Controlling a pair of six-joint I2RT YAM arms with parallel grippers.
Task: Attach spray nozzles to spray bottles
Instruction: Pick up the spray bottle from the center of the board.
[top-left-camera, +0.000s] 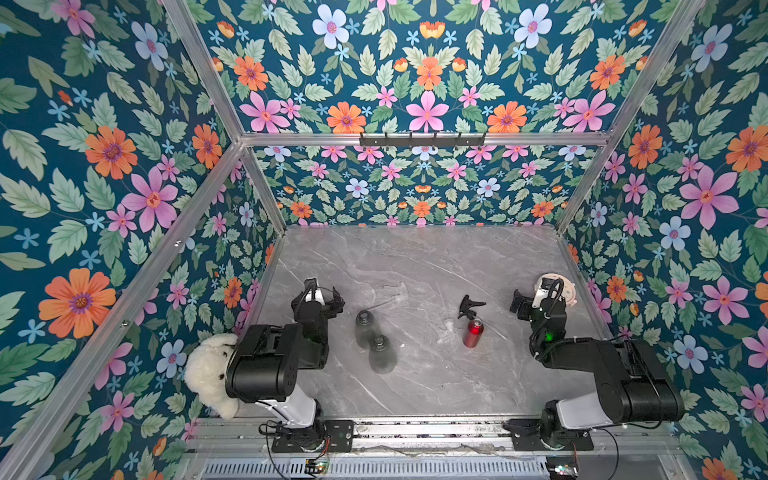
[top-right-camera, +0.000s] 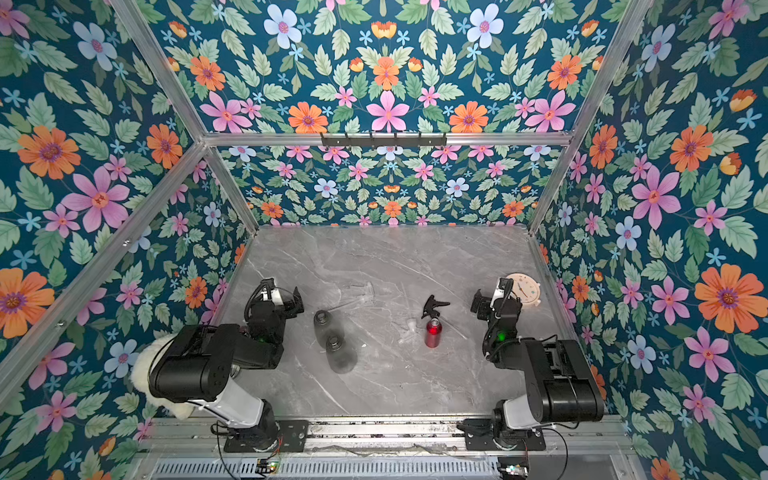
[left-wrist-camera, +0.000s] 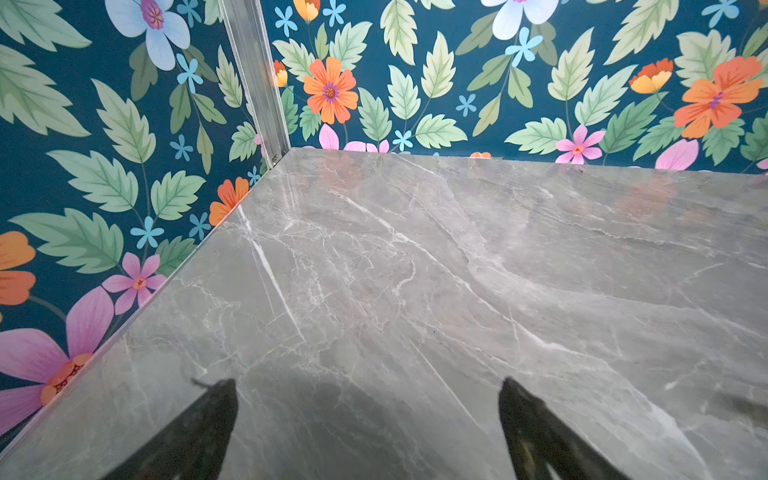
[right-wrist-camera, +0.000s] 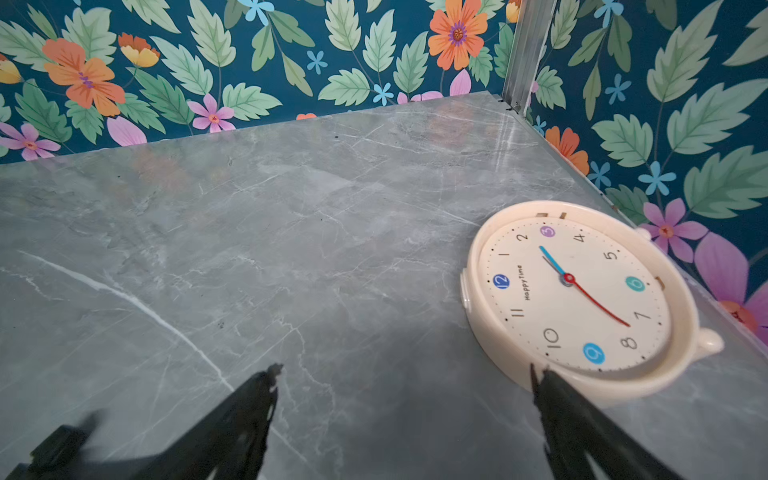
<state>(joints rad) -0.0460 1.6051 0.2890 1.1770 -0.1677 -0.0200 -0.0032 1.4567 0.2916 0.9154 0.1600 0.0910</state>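
Fingers (left-wrist-camera: 208, 419) spread wide and holding nothing, my left gripper (left-wrist-camera: 368, 386) and right gripper (right-wrist-camera: 405, 370) hang low over the marble table (top-left-camera: 436, 257), one at nine o'clock and one at three, with the job not yet begun. Between them, in both top views, the grey spray bottles (top-left-camera: 365, 328) stand as a close pair at eight o'clock of the table's middle, necks open; whether they touch I cannot tell. The red spray bottle (top-left-camera: 473, 332) stands at four o'clock, with the black nozzle (top-left-camera: 469, 307) lying just beside it at twelve. One clear nozzle (top-left-camera: 449, 328) lies just beside the red bottle at nine o'clock. The other clear nozzle (top-left-camera: 390, 293), faint against the marble, lies at one o'clock of the grey pair. A cream clock (right-wrist-camera: 573, 286) lies by my right gripper, and a white plush toy (top-left-camera: 208, 370) sits between eight and nine o'clock. No nozzle is fitted. By my reckoning the opening pick comes next: close on one nozzle's collar, steady its bottle with the other gripper, thread the thin tube down the neck, then twist.
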